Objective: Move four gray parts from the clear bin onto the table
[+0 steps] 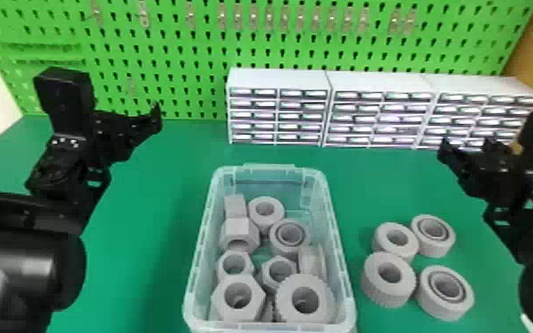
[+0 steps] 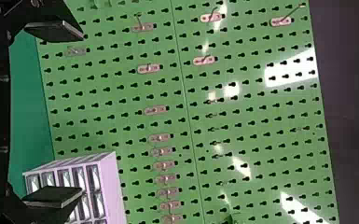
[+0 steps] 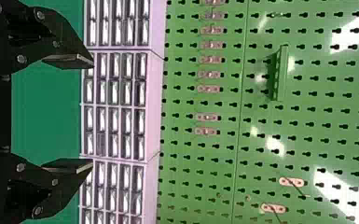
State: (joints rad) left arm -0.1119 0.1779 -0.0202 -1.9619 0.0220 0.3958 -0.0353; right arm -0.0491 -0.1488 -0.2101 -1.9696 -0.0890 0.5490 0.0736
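In the head view, the clear bin [image 1: 269,177] stands at the lower centre of the table [image 1: 146,212], holding several gray parts, among them a hexagonal one [image 1: 238,297] and a round one [image 1: 304,300]. Right of the bin, four round gray parts lie grouped on the table, one of them [image 1: 388,279] nearest the bin wall. My left gripper [image 1: 157,117] is raised to the left behind the bin; my right gripper [image 1: 465,148] is raised at the right. In the wrist views, my left gripper [image 2: 56,114] and my right gripper [image 3: 70,113] stand open with nothing between their fingers.
White drawer cabinets [image 1: 279,82] line the back of the table, in front of a green pegboard [image 1: 181,48] with small metal hooks. Green tabletop shows on both sides of the bin.
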